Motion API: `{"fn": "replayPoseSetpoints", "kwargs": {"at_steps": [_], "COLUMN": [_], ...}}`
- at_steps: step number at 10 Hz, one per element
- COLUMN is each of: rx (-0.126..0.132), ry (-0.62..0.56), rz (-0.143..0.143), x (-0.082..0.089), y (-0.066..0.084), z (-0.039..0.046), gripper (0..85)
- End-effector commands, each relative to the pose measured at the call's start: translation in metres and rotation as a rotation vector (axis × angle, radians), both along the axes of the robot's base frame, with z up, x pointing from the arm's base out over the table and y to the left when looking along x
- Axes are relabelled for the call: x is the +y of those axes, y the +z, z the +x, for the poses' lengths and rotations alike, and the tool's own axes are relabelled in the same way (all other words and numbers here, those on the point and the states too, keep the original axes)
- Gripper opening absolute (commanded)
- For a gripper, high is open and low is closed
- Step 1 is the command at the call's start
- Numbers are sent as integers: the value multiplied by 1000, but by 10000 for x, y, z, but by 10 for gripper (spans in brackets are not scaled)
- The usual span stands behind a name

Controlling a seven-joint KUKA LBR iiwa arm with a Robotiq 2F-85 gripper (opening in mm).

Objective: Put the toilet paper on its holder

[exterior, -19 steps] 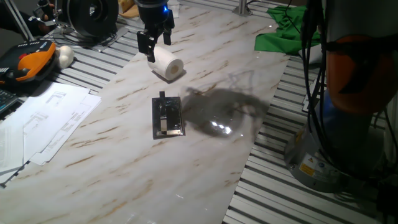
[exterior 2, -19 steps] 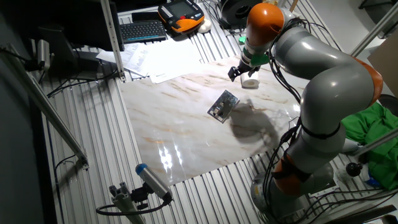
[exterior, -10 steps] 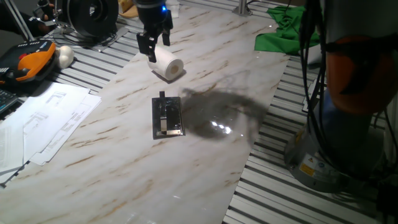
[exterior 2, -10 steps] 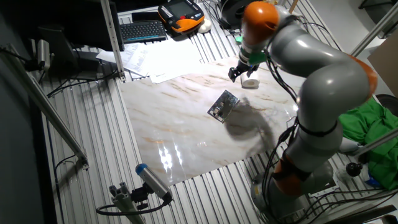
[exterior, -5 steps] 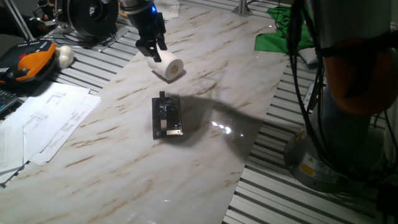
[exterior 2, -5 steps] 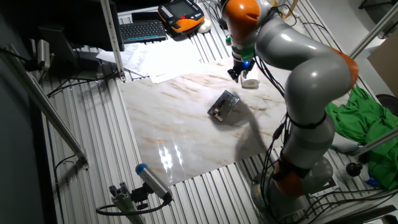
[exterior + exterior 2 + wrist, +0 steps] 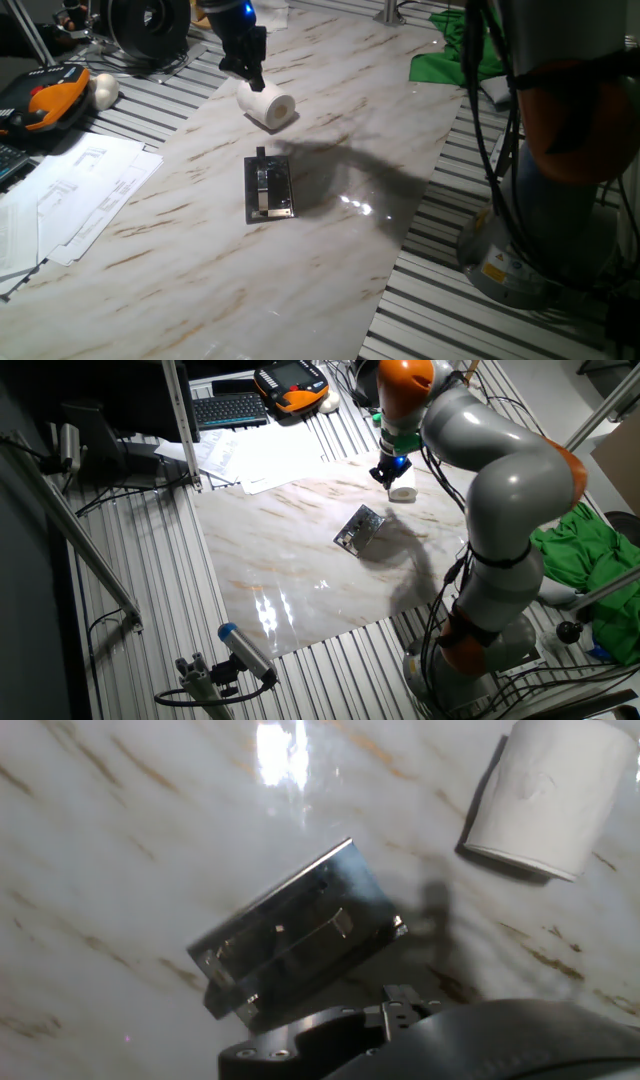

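Observation:
The toilet paper (image 7: 268,106) is a white roll lying on its side on the marble board, apart from the holder; it also shows in the other fixed view (image 7: 402,493) and at the top right of the hand view (image 7: 550,792). The holder (image 7: 268,188) is a dark flat plate with a shiny middle and lies nearer the front; it shows too in the other fixed view (image 7: 358,528) and the hand view (image 7: 295,935). My gripper (image 7: 252,78) hangs just above the roll's back-left end, turned edge-on, nearly closed and empty; it also shows in the other fixed view (image 7: 388,474).
A white ball-like object (image 7: 104,90), an orange pendant (image 7: 45,104) and loose papers (image 7: 75,195) lie to the left of the board. A green cloth (image 7: 452,55) lies at the back right. The arm's base (image 7: 560,180) stands at the right.
The arm has swung and the wrist has turned, so the gripper now stands edge-on over the roll's back-left end. The roll and the holder have not moved.

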State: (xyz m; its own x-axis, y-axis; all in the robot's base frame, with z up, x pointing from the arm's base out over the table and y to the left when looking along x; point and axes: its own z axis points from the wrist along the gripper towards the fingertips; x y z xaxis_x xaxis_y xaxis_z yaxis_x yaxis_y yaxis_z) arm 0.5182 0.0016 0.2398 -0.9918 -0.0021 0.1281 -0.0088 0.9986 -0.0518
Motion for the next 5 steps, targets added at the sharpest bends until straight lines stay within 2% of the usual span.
{"fn": "replayPoseSetpoints", "kwargs": {"at_steps": [1, 2, 3, 4, 5], "rx": [-4, -21, -75, -79, -80], "ry": [-34, -41, -53, -51, -47], "rz": [22, 32, 25, 10, 25], "x": [15, 47, 70, 75, 73], "y": [-5, 0, -12, -22, -61], "z": [12, 18, 26, 35, 29], "gripper": [0, 0, 0, 0, 0]}}
